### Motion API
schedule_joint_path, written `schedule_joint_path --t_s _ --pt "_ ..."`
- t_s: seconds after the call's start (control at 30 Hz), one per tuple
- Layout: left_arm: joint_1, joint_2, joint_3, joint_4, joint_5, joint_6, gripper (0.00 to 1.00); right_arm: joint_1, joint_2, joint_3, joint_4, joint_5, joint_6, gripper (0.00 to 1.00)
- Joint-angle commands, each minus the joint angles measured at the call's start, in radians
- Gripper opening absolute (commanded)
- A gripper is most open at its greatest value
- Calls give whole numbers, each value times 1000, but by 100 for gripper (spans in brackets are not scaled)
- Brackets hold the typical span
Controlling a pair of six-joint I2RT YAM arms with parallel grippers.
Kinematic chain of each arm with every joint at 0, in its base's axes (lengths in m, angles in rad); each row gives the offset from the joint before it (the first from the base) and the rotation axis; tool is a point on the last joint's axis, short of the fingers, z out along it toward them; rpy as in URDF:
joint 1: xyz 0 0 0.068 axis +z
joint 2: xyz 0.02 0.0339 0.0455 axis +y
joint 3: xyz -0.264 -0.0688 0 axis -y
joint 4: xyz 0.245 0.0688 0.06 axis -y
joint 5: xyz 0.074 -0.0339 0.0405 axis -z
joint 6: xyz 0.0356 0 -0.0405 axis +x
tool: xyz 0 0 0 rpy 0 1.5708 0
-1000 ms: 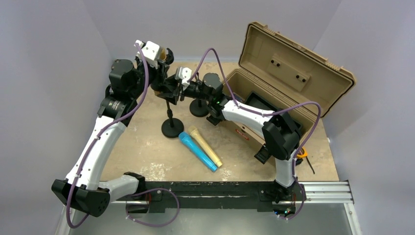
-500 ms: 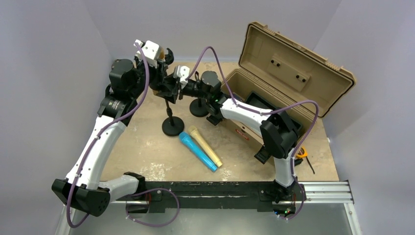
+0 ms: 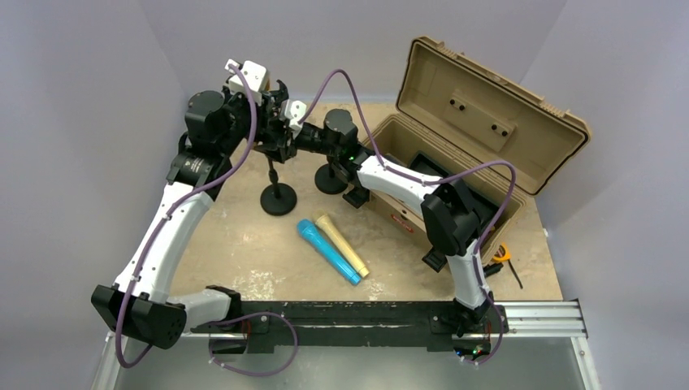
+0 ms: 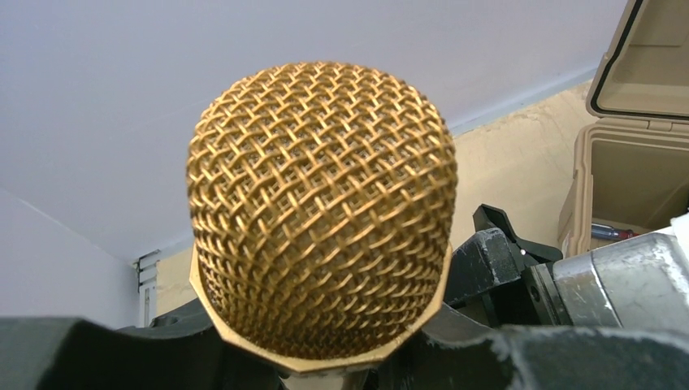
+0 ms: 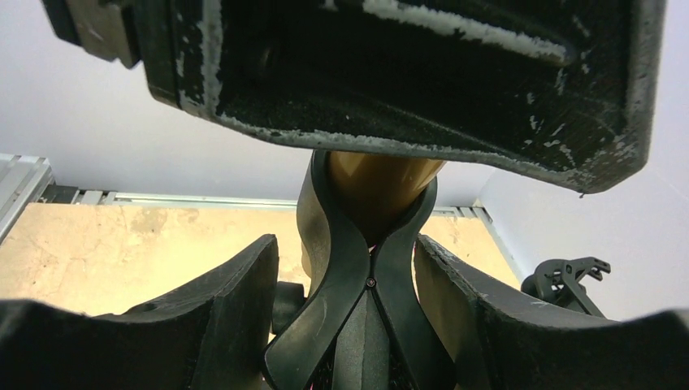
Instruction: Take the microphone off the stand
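While both arms meet at the back of the surface:
Microphone: gold mesh-headed microphone (image 4: 321, 215) sits in the black stand clip (image 5: 366, 276).
Left tool: left tool (image 3: 272, 101) clamped on the microphone body.
Right tool: right tool (image 5: 349, 305) fingers straddle the clip; grip — cannot tell.

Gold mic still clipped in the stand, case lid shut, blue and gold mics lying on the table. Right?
Not quite: the tan case has its lid open, as the top external view shows. The rest holds: the gold mic sits in the stand clip, and the blue mic and second gold mic lie on the table.
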Motion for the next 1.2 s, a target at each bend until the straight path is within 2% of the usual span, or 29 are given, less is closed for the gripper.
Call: schedule_joint_path --t_s 0.0,0.03,0.1,0.17,0.23,0.37,0.57,0.9,0.93,1.0,1.13,1.17 --pt "-20 -12 -29 19 78 -84 0 -20 -40 32 30 139 -50 12" --pt "-20 -16 -38 20 78 -80 0 -19 -43 32 21 139 -47 25" --pt "-20 -29 -55 26 76 -72 0 -19 -55 27 -9 125 -43 61" --pt "-20 -39 -71 31 68 -61 0 -23 -72 9 -33 96 -50 88" --pt "-20 -47 -80 30 62 -57 0 -34 -88 -15 -34 68 -50 97" --pt "-20 -57 -84 28 61 -55 0 -63 -103 -30 -55 7 -58 98" --pt "-17 -65 -90 31 52 -47 0 -67 -117 -39 -124 -28 -114 93" --pt "-5 -62 -94 36 69 -56 0 -69 -119 -51 -103 5 -87 84" --pt "-4 -62 -94 36 71 -58 0 -69 -119 -51 -103 10 -87 80" --pt "-2 -61 -94 37 74 -61 0 -69 -120 -57 -100 27 -87 60" --pt "0 -62 -94 37 77 -63 0 -69 -124 -75 -85 51 -81 16" --pt "2 -62 -93 36 79 -65 0 -69 -126 -79 -80 55 -81 2"
